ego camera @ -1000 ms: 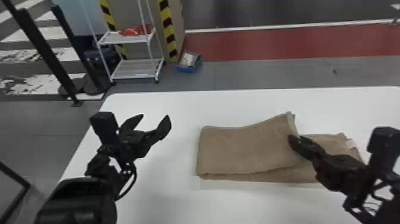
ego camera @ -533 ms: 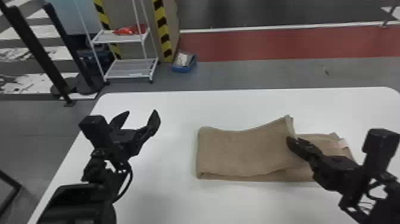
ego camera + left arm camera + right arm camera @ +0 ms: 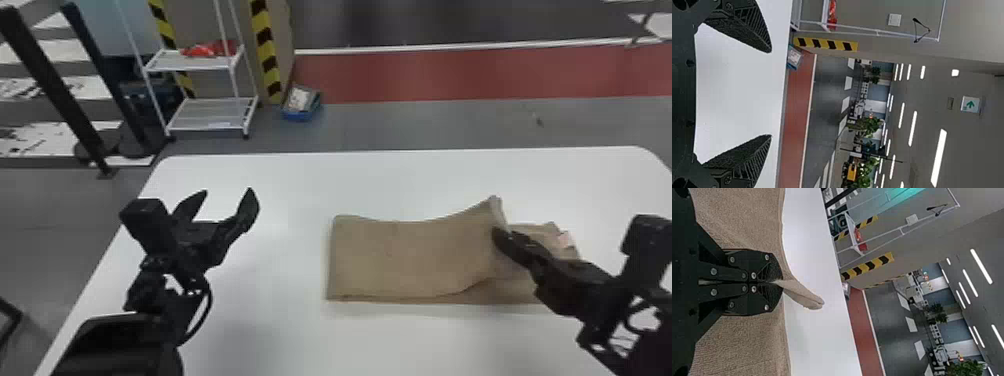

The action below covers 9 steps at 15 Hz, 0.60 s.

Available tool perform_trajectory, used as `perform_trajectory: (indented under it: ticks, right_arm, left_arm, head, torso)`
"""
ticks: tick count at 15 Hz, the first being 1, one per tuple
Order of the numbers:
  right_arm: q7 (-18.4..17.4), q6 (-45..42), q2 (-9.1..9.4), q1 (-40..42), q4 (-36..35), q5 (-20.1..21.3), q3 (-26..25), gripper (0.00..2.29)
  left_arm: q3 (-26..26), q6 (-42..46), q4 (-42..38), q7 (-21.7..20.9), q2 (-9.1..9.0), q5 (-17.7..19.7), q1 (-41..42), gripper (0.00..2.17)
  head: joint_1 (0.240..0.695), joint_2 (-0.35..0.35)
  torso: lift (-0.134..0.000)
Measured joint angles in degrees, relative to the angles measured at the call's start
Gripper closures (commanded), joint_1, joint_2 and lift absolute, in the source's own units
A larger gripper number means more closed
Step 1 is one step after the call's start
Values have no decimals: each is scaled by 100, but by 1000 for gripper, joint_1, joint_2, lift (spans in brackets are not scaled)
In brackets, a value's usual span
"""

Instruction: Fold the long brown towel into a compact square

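Fingers spread wide apart, my left gripper point(image 3: 227, 192) hangs above the left part of the white table point(image 3: 280, 340), with the towel well apart from it, off to its right. Beyond the table's far left corner stands a white wire rack point(image 3: 187, 62), a red item point(image 3: 206, 50) on its upper shelf. Just right of that, past the table's far edge, a striped yellow-and-black post point(image 3: 267, 55) rises, and beside its foot a blue bin point(image 3: 300, 115) sits on the floor.

Right of the table's middle lies the brown towel point(image 3: 400, 255), folded in layers, its long side running left to right. Its upper layer lifts toward the right into a raised edge, while the layer beneath reaches farther toward the table's right side, where a small pale patch point(image 3: 565, 240) shows on the cloth.

Over that right part of the table, my right gripper point(image 3: 501, 237) comes in from the right, closed on the lifted layer. I have a fold of it pinched between my fingertips, a tongue of cloth poking out past them; the rest spreads below and to both sides of my fingers.
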State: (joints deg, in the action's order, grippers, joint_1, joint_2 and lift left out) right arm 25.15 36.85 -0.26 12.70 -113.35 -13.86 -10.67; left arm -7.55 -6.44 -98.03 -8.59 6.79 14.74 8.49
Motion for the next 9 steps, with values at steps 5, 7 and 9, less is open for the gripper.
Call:
perform_trajectory:
  ticks: [5,7,9]
  right_arm:
    - [97,41,0,17,107,-340,-577,1332]
    - [95,-10,0,-104,324,-283,-542,1332]
    - [129,140,0,-116,190,-294,-580,1332]
  left_arm:
    - [-85,13,56,-9,14,9,3,117]
    - [-74,15,58,-19,9,5,-3,117]
    - [-91,12,61,-20,9,3,3,117]
  head:
    - [695,66]
    - [695,64]
    - [695,66]
  torso:
    - [-125]
    - [-125]
    - [-125]
